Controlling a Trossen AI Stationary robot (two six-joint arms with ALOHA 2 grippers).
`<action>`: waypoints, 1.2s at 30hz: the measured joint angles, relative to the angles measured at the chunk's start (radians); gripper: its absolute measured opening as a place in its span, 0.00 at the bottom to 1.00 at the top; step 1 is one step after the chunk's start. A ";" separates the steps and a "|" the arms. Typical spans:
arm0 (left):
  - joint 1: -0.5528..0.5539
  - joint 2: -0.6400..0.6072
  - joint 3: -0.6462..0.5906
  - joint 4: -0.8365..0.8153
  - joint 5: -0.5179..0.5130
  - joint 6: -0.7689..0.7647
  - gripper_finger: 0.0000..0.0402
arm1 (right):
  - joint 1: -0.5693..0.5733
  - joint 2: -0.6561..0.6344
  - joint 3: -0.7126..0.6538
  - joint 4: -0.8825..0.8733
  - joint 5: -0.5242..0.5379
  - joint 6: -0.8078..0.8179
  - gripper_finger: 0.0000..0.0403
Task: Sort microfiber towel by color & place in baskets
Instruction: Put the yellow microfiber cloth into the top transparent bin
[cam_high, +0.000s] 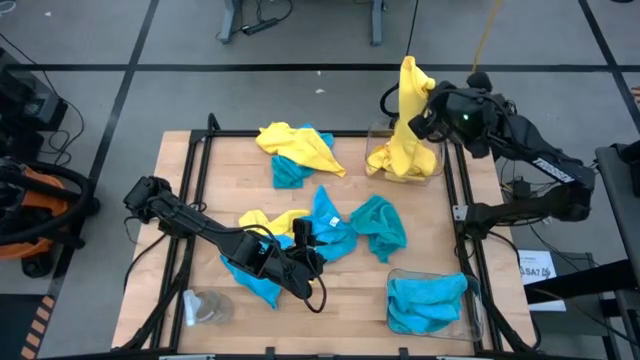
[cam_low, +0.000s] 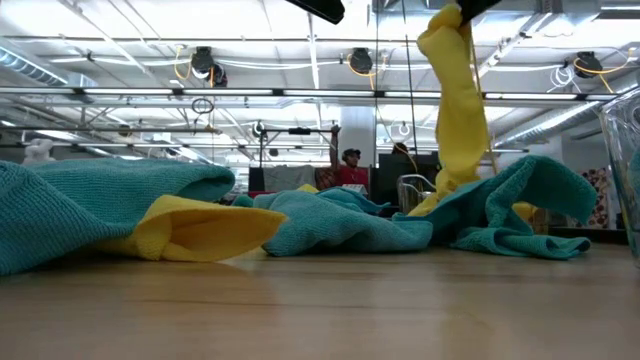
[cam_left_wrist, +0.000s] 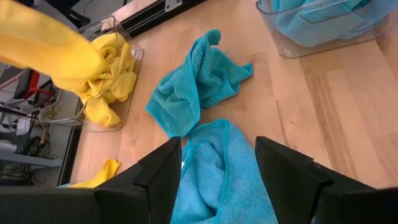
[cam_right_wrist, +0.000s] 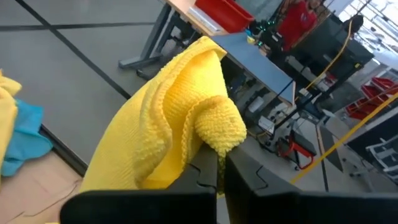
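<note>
High view: the right gripper (cam_high: 428, 112) is clamped on a yellow towel (cam_high: 408, 118) that hangs below its fingers into the yellow basket (cam_high: 378, 140) — held high, presumably so it drops in cleanly. The left gripper (cam_high: 303, 240) stands part open and empty, a blue towel (cam_left_wrist: 224, 180) directly beneath its fingers — likely the next pick for the blue basket (cam_high: 470, 318).

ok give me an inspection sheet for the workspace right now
surface: wooden table, towels strewn across the middle
job's things: far basket holds yellow towels; near basket holds blue ones; loose blue towel and mixed pile remain
clutter: small clear round object at the near left corner
end effectors: right end effector shut on a yellow towel above the far basket; left end effector open over a blue towel
cables: cable loops by the left arm
surroundings: person seated far behind
</note>
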 joint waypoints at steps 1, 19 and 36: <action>0.000 0.000 0.000 0.000 0.000 0.000 0.53 | -0.015 0.005 0.000 0.005 -0.008 -0.001 0.00; 0.000 0.000 0.000 -0.001 0.000 0.000 0.53 | -0.155 0.105 -0.129 0.000 -0.181 0.052 0.00; 0.000 0.000 0.000 0.001 0.005 -0.001 0.53 | -0.193 0.105 -0.290 -0.016 -0.505 0.176 0.00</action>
